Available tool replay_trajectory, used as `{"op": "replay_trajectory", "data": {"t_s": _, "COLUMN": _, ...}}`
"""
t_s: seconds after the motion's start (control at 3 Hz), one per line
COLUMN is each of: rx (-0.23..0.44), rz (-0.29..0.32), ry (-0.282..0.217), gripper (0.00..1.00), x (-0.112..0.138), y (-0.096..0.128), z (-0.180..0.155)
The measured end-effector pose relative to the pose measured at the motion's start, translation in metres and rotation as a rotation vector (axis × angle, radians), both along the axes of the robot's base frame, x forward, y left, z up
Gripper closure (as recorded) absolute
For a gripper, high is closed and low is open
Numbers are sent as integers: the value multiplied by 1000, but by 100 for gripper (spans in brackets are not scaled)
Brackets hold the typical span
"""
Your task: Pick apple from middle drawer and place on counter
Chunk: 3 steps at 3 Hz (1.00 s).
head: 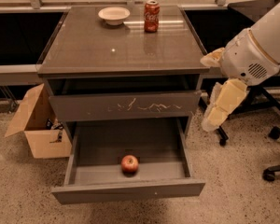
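The apple, small, red with yellowish patches, lies in the open middle drawer, near the front and about centred. The drawer is pulled far out below a shut drawer with white scratches on its front. The counter is the glossy grey-brown cabinet top. My gripper hangs on the white arm to the right of the cabinet, a little higher than the counter. It is well above and to the right of the apple and holds nothing that I can see.
A white bowl and a red cola can stand at the back of the counter. An open cardboard box sits on the floor to the left. Office chair legs and castors stand to the right, behind the arm.
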State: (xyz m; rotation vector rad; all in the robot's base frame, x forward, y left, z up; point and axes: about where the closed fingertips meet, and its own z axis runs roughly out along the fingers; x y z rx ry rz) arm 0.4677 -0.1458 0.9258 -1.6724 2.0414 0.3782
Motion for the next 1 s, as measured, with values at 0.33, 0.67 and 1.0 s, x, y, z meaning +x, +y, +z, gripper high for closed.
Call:
{"op": "replay_trajectory", "data": {"t_s": 0.33, "rx": 4, "rz": 7, "ry": 3, "gripper": 0, "x": 0, "y": 2, "z": -5}}
{"op": "replay_trajectory", "data": {"t_s": 0.67, "rx": 22, "rz": 42, "ry": 19, "gripper": 0, "x": 2, "y": 14, "z": -26}}
{"op": "replay_trajectory", "data": {"t_s": 1.0, "rx": 90, "rz": 97, "ry": 28, "gripper": 0, "x": 1, "y": 34, "z": -63}}
